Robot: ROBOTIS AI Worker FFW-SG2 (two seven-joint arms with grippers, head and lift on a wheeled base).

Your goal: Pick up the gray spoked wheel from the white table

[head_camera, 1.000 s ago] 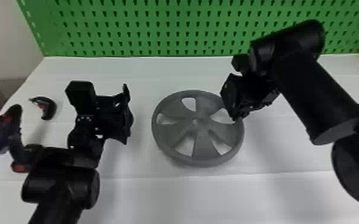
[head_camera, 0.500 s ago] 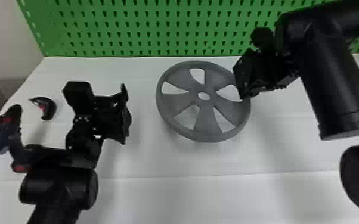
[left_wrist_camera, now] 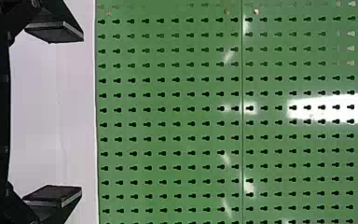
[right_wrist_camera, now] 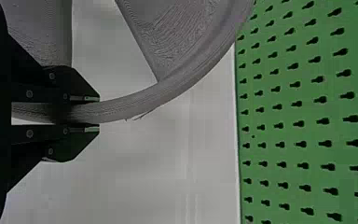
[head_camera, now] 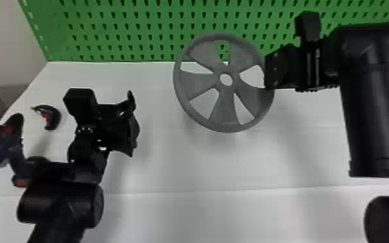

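The right gripper (head_camera: 269, 71) has its two black fingers (right_wrist_camera: 70, 144) closed on the rim of the gray spoked wheel (right_wrist_camera: 182, 83), one on each side; behind, the white table (right_wrist_camera: 168, 172) meets the green pegboard (right_wrist_camera: 284, 135) along its straight far edge, which the rim's curve crosses

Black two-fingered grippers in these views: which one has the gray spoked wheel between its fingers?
The right gripper: its flat black fingers pinch the rim of the gray spoked wheel, whereas the left gripper stands open and empty.
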